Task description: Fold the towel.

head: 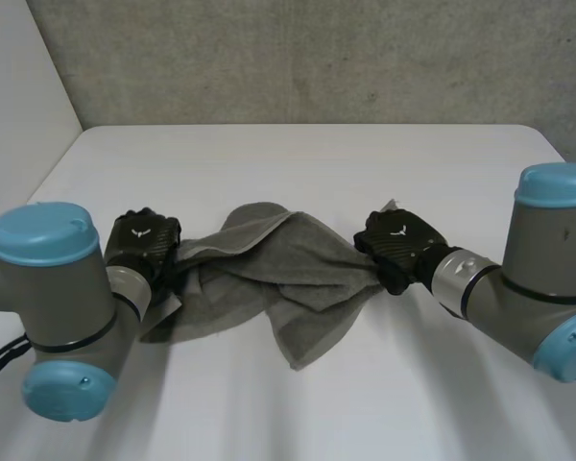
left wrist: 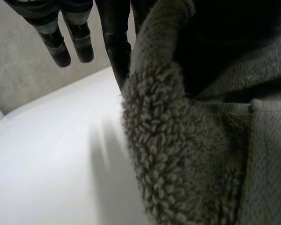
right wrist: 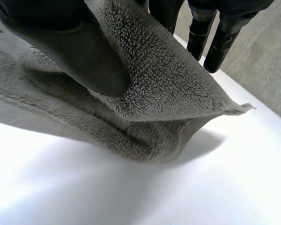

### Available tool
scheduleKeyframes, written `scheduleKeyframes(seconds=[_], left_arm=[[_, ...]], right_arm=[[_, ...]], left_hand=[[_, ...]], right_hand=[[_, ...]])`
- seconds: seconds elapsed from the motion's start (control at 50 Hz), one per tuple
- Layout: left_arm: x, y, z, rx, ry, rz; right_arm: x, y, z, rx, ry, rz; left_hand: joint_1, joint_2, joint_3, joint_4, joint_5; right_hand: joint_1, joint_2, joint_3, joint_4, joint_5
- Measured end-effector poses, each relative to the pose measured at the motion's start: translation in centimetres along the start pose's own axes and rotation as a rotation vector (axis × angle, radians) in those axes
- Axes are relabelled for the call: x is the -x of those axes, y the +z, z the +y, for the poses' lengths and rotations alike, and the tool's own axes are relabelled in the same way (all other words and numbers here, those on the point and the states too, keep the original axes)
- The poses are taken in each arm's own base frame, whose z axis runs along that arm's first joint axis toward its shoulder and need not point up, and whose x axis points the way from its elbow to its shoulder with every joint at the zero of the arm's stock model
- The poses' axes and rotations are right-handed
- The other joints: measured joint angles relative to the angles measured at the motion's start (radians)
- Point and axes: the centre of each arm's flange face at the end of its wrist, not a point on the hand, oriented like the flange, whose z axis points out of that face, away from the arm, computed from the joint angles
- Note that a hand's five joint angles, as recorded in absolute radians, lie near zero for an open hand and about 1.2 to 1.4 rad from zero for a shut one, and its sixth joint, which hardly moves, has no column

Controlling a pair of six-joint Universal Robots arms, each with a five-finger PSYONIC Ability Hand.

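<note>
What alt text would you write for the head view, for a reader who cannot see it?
A crumpled grey towel hangs between two black robot hands above a white table, the left hand gripping one end and the right hand the other. Its middle sags toward the table.

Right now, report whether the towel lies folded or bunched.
Bunched, not folded: the towel hangs crumpled between the left hand and the right hand, each holding one end.
</note>
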Motion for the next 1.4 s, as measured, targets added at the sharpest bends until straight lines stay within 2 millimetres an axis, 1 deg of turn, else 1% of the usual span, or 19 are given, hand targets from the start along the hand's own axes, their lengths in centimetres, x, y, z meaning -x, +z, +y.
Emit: scheduleKeyframes(seconds=[0.14, 0.18, 0.28, 0.34, 0.42, 0.46, 0.52, 0.56, 0.6, 0.66, 0.76, 0.86, 0.92, 0.96, 1.02, 1.08, 1.1, 1.18, 1.4], left_arm=[[0.4, -0.4, -1.9, -0.059, -0.011, 0.049], [0.8, 0.0, -2.5, -0.079, -0.016, 0.052], [1.9, 2.9, -4.8, -0.163, -0.001, 0.041], [2.6, 5.1, -7.3, -0.254, 0.037, 0.021], [3.4, 6.7, -12.6, -0.451, 0.092, -0.025], [3.8, 6.3, -16.0, -0.581, 0.106, -0.052], [4.4, 4.6, -20.0, -0.746, 0.111, -0.082], [4.7, 3.0, -22.0, -0.839, 0.111, -0.090], [4.7, 1.5, -22.3, -0.886, 0.116, -0.068], [4.3, 0.5, -21.0, -0.881, 0.126, -0.021], [3.6, 0.5, -15.4, -0.737, 0.152, 0.064], [3.6, 0.3, -8.1, -0.527, 0.180, 0.139], [3.8, 0.1, -5.7, -0.457, 0.191, 0.156], [4.1, -0.1, -3.5, -0.388, 0.208, 0.164], [4.5, -0.1, -1.6, -0.324, 0.228, 0.162], [4.7, 0.1, -0.5, -0.284, 0.242, 0.156], [4.9, 0.3, 0.0, -0.265, 0.249, 0.153], [5.1, 0.7, 0.6, -0.242, 0.258, 0.144], [5.1, 0.9, 0.9, -0.228, 0.255, 0.137]], right_arm=[[-0.7, -1.0, -1.0, 0.028, -0.001, -0.037], [-1.0, -0.7, -1.6, 0.003, -0.020, -0.049], [-2.5, 0.9, -4.2, -0.120, -0.093, -0.032], [-4.3, 1.9, -7.6, -0.246, -0.159, 0.038], [-7.6, 1.2, -14.6, -0.486, -0.240, 0.226], [-9.2, -0.5, -18.4, -0.624, -0.252, 0.338], [-10.4, -3.0, -21.9, -0.768, -0.243, 0.439], [-10.7, -4.4, -23.1, -0.825, -0.231, 0.470], [-10.3, -5.0, -22.5, -0.820, -0.216, 0.456], [-9.2, -5.2, -20.6, -0.770, -0.205, 0.406], [-7.6, -4.7, -14.7, -0.611, -0.210, 0.320], [-6.1, -4.7, -7.9, -0.425, -0.220, 0.262], [-5.3, -4.8, -5.6, -0.358, -0.221, 0.238], [-4.1, -5.0, -3.1, -0.279, -0.221, 0.201], [-2.7, -5.3, -0.9, -0.202, -0.217, 0.158], [-1.7, -5.4, 0.6, -0.149, -0.207, 0.126], [-1.3, -5.4, 1.3, -0.124, -0.200, 0.110], [-0.8, -5.0, 2.6, -0.076, -0.180, 0.081], [-2.4, -4.0, 4.4, -0.011, -0.132, 0.088]], left_hand=[[0.001, 0.000, 0.000, 0.000, 0.000], [0.001, 0.000, 0.000, 0.000, 0.000], [0.002, 0.002, 0.000, 0.000, 0.000], [0.002, 0.004, 0.000, 0.000, 0.000], [0.002, 0.006, 0.000, 0.000, 0.000], [0.002, 0.006, 0.000, 0.000, 0.000], [0.002, 0.006, 0.000, 0.000, 0.000], [0.002, 0.006, 0.000, 0.000, 0.000], [0.002, 0.006, 0.000, 0.000, 0.000], [0.002, 0.006, 0.000, 0.000, 0.000], [0.002, 0.009, 0.000, 0.000, 0.004], [0.002, 0.009, 0.000, 0.000, 0.005], [0.002, 0.009, 0.000, 0.000, 0.004], [0.002, 0.009, 0.000, 0.000, 0.004], [0.002, 0.009, 0.000, 0.000, 0.004], [0.002, 0.013, 0.000, 0.000, 0.004], [0.002, 0.016, 0.000, 0.000, 0.006], [0.002, 0.017, 0.000, 0.000, 0.010], [0.002, 0.017, 0.000, 0.000, 0.010]], right_hand=[[0.000, 0.000, 0.000, 0.000, 0.000], [0.000, 0.000, 0.000, 0.000, 0.000], [0.000, 0.000, 0.000, 0.000, 0.004], [0.001, 0.000, 0.000, 0.000, 0.004], [0.022, 0.000, 0.000, 0.000, 0.007], [0.024, 0.000, 0.000, 0.000, 0.007], [0.024, 0.000, 0.000, 0.000, 0.010], [0.024, 0.000, 0.000, 0.000, 0.013], [0.024, 0.000, 0.000, 0.000, 0.015], [0.024, 0.000, 0.000, 0.000, 0.015], [0.024, 0.000, 0.000, 0.000, 0.015], [0.024, 0.000, 0.000, 0.000, 0.015], [0.024, 0.000, 0.000, 0.000, 0.015], [0.024, 0.000, 0.000, 0.000, 0.015], [0.024, 0.000, 0.000, 0.000, 0.015], [-0.020, -0.045, 0.000, 0.000, -0.040], [-0.133, -0.151, 0.000, 0.000, -0.154], [-0.276, -0.276, 0.000, 0.000, -0.297], [-0.495, -0.471, 0.000, 0.000, -0.516]])
